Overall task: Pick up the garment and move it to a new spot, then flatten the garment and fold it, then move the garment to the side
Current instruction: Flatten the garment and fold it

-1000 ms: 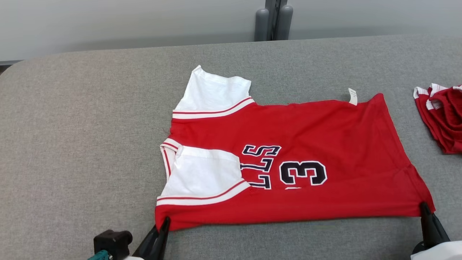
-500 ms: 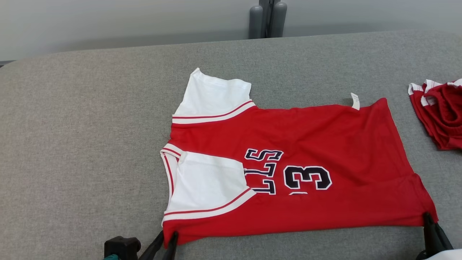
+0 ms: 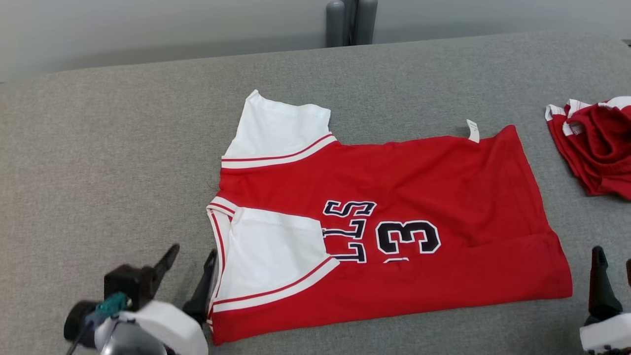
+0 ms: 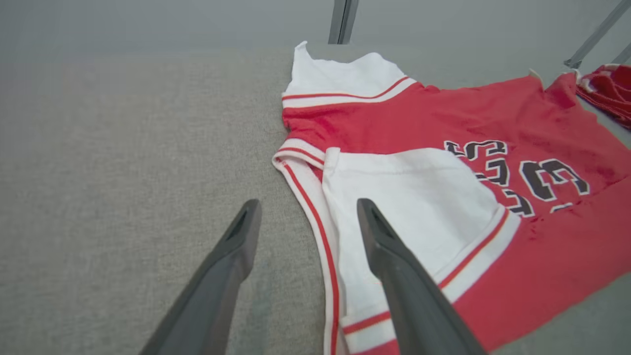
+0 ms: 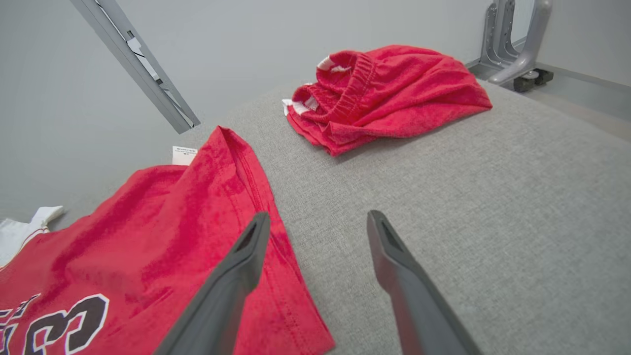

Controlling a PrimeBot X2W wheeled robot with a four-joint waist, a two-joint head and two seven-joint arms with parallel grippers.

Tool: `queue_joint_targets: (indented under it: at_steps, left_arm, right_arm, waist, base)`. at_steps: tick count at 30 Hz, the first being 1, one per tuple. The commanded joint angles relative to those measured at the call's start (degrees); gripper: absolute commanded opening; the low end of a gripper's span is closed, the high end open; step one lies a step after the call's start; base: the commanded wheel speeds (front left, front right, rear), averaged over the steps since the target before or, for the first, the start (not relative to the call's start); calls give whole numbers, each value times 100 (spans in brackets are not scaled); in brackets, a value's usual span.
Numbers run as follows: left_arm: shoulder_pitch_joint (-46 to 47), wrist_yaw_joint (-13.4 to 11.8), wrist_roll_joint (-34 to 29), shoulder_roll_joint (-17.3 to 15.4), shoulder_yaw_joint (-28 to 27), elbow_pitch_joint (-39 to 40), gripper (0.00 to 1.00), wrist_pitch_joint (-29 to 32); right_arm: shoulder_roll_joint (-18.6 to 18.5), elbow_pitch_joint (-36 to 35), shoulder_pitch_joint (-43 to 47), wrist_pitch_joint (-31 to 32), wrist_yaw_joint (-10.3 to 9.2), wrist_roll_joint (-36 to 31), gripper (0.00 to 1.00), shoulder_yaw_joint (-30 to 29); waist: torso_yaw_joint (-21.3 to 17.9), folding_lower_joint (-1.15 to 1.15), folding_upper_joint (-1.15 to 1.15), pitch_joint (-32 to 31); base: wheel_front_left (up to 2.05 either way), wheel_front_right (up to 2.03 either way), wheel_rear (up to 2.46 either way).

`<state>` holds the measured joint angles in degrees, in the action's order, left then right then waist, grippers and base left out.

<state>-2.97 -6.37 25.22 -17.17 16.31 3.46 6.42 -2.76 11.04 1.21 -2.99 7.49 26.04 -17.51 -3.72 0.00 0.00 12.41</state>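
Head view. The garment (image 3: 394,222), a red jersey with white sleeves, lay flat mid-worktop (image 3: 123,148). Its long axis ran from 9 o'clock (collar) to 3 o'clock (hem). The strip along its 6 o'clock edge looked folded over, cutting off the digit beside the 3. The left claw (image 3: 193,251) stood wide and empty at the 8 o'clock corner, its inner finger just beside the sleeve edge. The right claw (image 3: 613,256) stood off the 4 o'clock corner, clear of the cloth. A red pile (image 3: 596,143) sat at 2 o'clock, near the hem but apart from it.

Left wrist view. The jaws stood wide with nothing between them. One finger was over bare worktop, the other above the near white sleeve (image 4: 419,197). The jersey ran away toward 1 o'clock.

Right wrist view. The jaws stood wide and empty. The hem edge lay under the finger at 10 o'clock, the red pile at 12.

Judgement: each arm sat equally near its own end, so the next fold probably takes both. There was open room from 9 to 12 o'clock. The 3 o'clock side was tighter because of the pile.
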Motion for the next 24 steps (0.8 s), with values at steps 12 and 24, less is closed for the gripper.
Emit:
queue_joint_targets:
  at_steps: [12,24]
  left_arm:
    - [3413,411,-685,-67,241,-1819,100,384]
    - [5488,371,-948,168,412,-4137,100,723]
  right_arm:
    - [-31,-494,-1060,329,0,-610,100,839]
    - [-77,-292,-2056,174,0,-527,100,1844]
  waist:
    - [-434,0,0,740]
    - [-1038,0,0,1608]
  base:
    - [0,0,0]
    - [0,0,0]
